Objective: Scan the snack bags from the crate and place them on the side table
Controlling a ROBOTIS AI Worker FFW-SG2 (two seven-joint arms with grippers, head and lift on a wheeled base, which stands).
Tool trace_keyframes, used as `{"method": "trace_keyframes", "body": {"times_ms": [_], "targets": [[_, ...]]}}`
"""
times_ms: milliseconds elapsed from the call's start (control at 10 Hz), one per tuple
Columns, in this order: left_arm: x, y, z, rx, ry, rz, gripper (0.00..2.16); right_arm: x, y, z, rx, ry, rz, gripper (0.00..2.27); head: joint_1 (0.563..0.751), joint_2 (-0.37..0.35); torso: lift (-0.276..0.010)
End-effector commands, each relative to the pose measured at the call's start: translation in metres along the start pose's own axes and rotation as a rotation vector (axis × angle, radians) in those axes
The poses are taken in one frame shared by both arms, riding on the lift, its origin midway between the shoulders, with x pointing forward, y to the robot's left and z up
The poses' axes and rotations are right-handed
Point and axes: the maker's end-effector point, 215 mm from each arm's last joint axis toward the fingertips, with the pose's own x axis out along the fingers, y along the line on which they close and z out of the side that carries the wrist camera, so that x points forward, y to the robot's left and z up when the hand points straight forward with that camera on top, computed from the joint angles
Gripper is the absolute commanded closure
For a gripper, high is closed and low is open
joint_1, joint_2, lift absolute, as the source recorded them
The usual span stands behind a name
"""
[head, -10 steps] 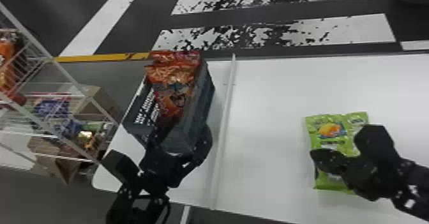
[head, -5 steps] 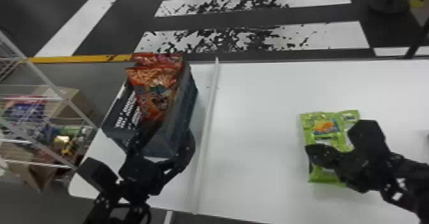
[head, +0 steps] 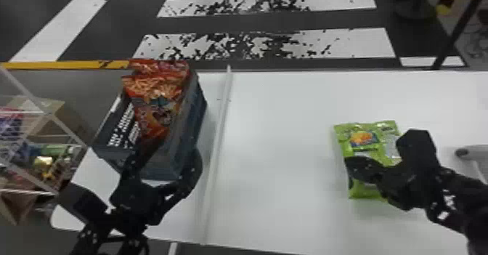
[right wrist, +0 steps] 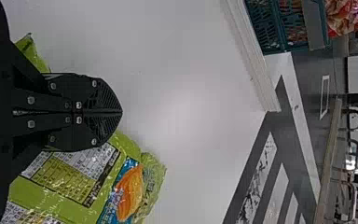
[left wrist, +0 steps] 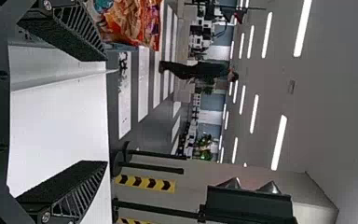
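Note:
In the head view, my left gripper [head: 163, 167] is open at the near end of the dark crate [head: 190, 138]. Red-orange snack bags [head: 156, 101] stick up out of the crate. The left wrist view has the left gripper [left wrist: 106, 111] with its fingers wide apart, part of an orange bag [left wrist: 133, 21] beyond one of them. A green snack bag [head: 363, 141] lies flat on the white table, partly hidden by my right gripper [head: 350, 163]. From the right wrist, the shut right gripper [right wrist: 121, 112] is over the green bag [right wrist: 70, 184], nothing between its fingers.
A raised white strip [head: 218, 127] divides the white table [head: 283, 156], crate to its left, green bag to its right. A wire rack [head: 47, 116] with goods stands at the left. A pale rounded object [head: 472, 152] shows at the right edge.
The head view has turned toward the right, so crate and arms appear farther left, and the pale object has come into view. Both grippers keep their places beside crate and green bag.

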Motion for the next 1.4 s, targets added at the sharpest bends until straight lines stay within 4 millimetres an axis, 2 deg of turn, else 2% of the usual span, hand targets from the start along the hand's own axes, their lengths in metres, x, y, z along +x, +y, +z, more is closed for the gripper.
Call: {"method": "trace_keyframes", "body": {"times_ms": [0, 100, 200, 300, 400, 600, 700, 800, 900, 1100, 1300], "targets": [[0.001, -0.004, 0.005, 0.0, -0.01, -0.005, 0.09, -0.016, 0.003, 0.013, 0.029, -0.059, 0.001, 1.93, 0.695, 0.133, -0.094], [0.001, -0.009, 0.011, 0.004, -0.025, -0.012, 0.09, -0.035, 0.003, 0.029, 0.051, -0.121, -0.004, 1.66, 0.695, 0.127, -0.094], [0.003, -0.016, 0.018, 0.007, -0.038, -0.018, 0.08, -0.058, -0.003, 0.044, 0.064, -0.188, -0.022, 1.09, 0.695, 0.122, -0.094], [0.006, -0.023, 0.024, 0.018, -0.046, -0.018, 0.08, -0.08, -0.016, 0.048, 0.085, -0.22, -0.056, 0.48, 0.695, 0.108, -0.094], [0.012, -0.031, 0.025, 0.031, -0.045, -0.006, 0.08, -0.1, -0.034, 0.045, 0.112, -0.239, -0.108, 0.09, 0.695, 0.094, -0.094], [0.024, -0.053, 0.026, 0.071, -0.044, 0.019, 0.08, -0.133, -0.076, 0.02, 0.145, -0.216, -0.216, 0.06, 0.695, -0.002, -0.094], [0.031, -0.063, 0.023, 0.081, -0.036, 0.034, 0.08, -0.146, -0.095, 0.006, 0.156, -0.199, -0.26, 0.06, 0.695, -0.066, -0.094], [0.038, -0.073, 0.012, 0.088, 0.002, 0.064, 0.08, -0.156, -0.112, -0.01, 0.169, -0.184, -0.296, 0.06, 0.695, -0.1, -0.094], [0.043, -0.08, -0.002, 0.123, 0.046, 0.092, 0.08, -0.16, -0.125, -0.026, 0.188, -0.162, -0.32, 0.07, 0.695, -0.158, -0.094], [0.047, -0.082, -0.031, 0.101, 0.142, 0.134, 0.08, -0.164, -0.147, -0.054, 0.182, -0.132, -0.349, 0.07, 0.695, -0.255, -0.094], [0.05, -0.085, -0.037, 0.102, 0.162, 0.149, 0.08, -0.163, -0.173, -0.082, 0.186, -0.089, -0.369, 0.07, 0.695, -0.298, -0.094]]}}
